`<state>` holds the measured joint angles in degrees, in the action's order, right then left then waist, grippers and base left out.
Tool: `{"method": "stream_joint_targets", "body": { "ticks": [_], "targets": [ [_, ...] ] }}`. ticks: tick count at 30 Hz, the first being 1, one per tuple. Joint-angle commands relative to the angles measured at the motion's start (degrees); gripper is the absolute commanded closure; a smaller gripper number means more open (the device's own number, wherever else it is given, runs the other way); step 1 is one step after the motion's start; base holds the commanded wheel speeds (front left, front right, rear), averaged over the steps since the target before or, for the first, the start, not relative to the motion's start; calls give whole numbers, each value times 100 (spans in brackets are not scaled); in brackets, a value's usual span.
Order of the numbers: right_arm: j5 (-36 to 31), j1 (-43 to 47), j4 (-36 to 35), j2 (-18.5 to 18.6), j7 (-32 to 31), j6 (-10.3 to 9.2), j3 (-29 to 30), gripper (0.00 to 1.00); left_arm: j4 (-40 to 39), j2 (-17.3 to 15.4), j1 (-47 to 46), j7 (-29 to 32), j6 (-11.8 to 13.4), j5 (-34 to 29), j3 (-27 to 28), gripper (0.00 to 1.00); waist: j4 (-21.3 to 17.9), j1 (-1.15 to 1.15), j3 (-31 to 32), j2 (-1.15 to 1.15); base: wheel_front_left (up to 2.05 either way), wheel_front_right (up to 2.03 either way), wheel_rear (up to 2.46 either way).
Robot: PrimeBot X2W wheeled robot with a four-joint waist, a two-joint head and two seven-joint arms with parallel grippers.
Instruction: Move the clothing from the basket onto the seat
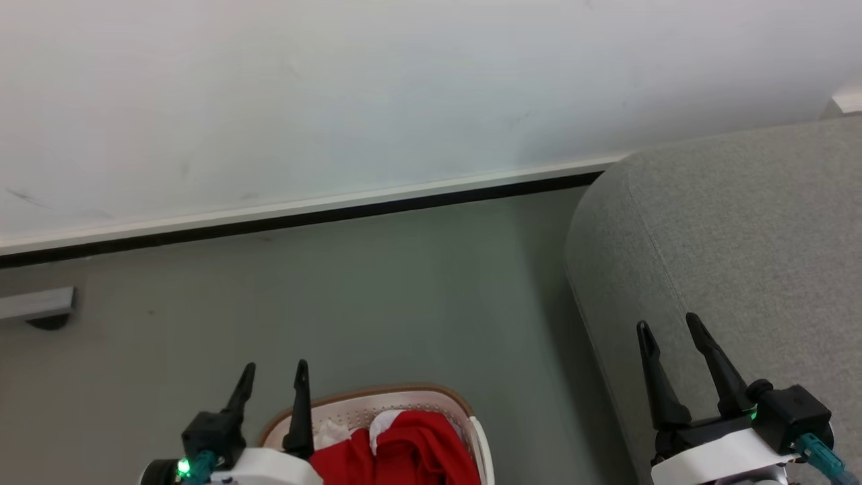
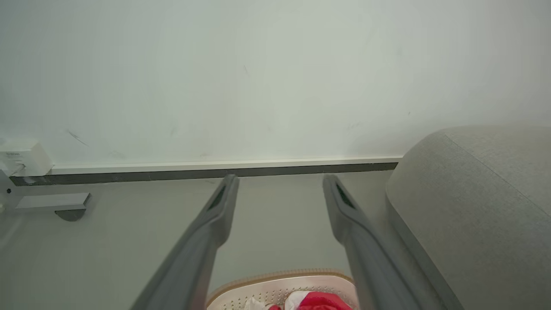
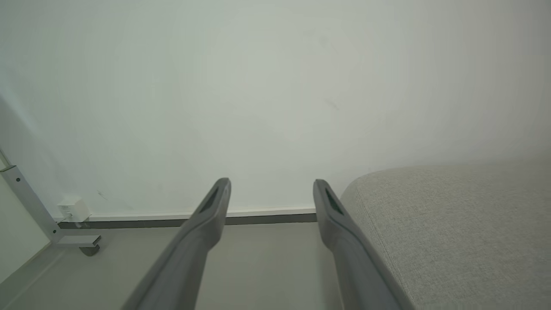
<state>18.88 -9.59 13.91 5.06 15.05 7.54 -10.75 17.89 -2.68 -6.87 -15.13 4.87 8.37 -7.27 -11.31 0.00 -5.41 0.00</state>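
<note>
Red clothing [image 1: 411, 448] lies bunched inside a white perforated basket [image 1: 377, 407] with a brown rim, at the bottom centre of the head view (the picture's lower edge cuts both off). The basket stands on a grey-green floor [image 1: 377, 296]. The left fingers [image 1: 298, 404] point up the view at the basket's left rim, spread wide apart and holding nothing. On the robot's right, near the basket with a strip of floor between them, is the rounded end of a light-grey fabric seat [image 1: 741, 229]. The right fingers [image 1: 720, 370] hover over the seat's near edge, likewise spread wide and empty. Beyond the floor, a white skirting board [image 1: 337, 205] with a dark line beneath it runs along a plain pale wall [image 1: 337, 87].
</note>
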Motion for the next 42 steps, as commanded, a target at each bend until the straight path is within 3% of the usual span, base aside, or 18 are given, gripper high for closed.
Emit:
{"method": "stream_joint_targets", "body": {
  "ticks": [1,16,31,42],
  "targets": [
    [55,-91,-34,-13,19,-10,9,0,77,-37,-133,-4,28,-47,39,0,-187,0,-206,0,0,0,0],
    [600,-601,-238,-123,11,-10,-18,0,1725,-351,-1269,4,-270,-385,-188,0,-977,0,-1577,0,0,0,0],
    [762,-1105,-911,-219,11,-10,158,0,3933,-683,-2645,564,-671,-617,-569,0,-1629,0,-2739,0,0,0,0],
    [1294,-1401,-1382,-223,11,-10,104,0,5011,-1321,-3490,1042,-420,-1119,-1020,0,-2081,0,-3670,0,0,0,0]
  ]
}}
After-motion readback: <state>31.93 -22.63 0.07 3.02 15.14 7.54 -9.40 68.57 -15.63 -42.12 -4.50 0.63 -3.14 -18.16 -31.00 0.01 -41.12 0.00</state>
